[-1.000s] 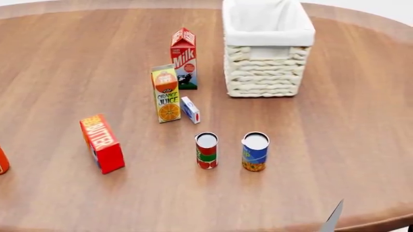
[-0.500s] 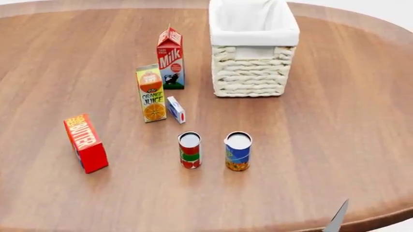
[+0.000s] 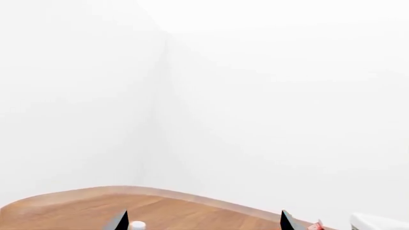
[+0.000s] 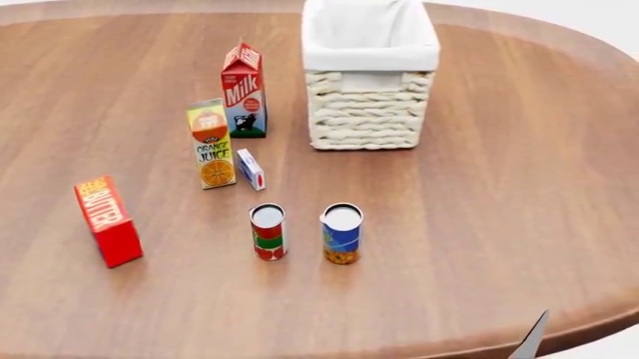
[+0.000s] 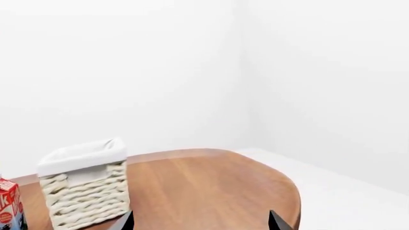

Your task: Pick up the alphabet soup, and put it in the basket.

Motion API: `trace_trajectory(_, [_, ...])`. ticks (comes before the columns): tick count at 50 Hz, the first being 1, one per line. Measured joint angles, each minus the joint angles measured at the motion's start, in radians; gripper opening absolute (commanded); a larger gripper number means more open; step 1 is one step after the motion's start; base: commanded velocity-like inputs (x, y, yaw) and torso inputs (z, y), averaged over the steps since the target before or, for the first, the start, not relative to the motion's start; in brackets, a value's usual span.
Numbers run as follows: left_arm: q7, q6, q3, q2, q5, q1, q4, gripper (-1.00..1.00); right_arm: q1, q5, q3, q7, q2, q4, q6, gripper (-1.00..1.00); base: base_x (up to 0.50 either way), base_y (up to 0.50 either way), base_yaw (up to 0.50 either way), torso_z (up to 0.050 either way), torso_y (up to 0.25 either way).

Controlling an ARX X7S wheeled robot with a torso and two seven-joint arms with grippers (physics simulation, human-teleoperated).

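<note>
The alphabet soup, a small can with a blue label and a pale top, stands upright on the table near the front middle. The basket, cream wicker with a white lining, stands behind it at the far middle and also shows in the right wrist view. My right gripper is open and empty above the table's near edge; one fingertip shows at the front right, well apart from the can. My left gripper is open and empty. The can does not show in either wrist view.
A red and green can stands just left of the soup. An orange juice carton, a milk carton, a small white and blue box and a red butter box stand further left. The round wooden table's edge curves at the front right.
Everything on the table has slid to the left in the head view, so the view has shifted right. No object has moved on the table, and nothing was taken hold of.
</note>
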Motion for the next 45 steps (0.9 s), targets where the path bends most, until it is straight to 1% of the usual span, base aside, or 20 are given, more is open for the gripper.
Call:
trace_trajectory(38, [-0.029,0.006,0.007,-0.021,-0.009,0.005,0.01,1.0,0.027,0.021,-0.018,0.026,0.011,0.035,0.012,1.0,0.0,-0.12,0.0,0.0,0.0])
trace_trajectory(45, [-0.03,0.012,0.01,-0.025,-0.012,0.001,0.001,1.0,0.03,0.019,-0.025,0.029,0.015,0.037,0.016,1.0,0.0,0.0,0.0,0.0,0.0])
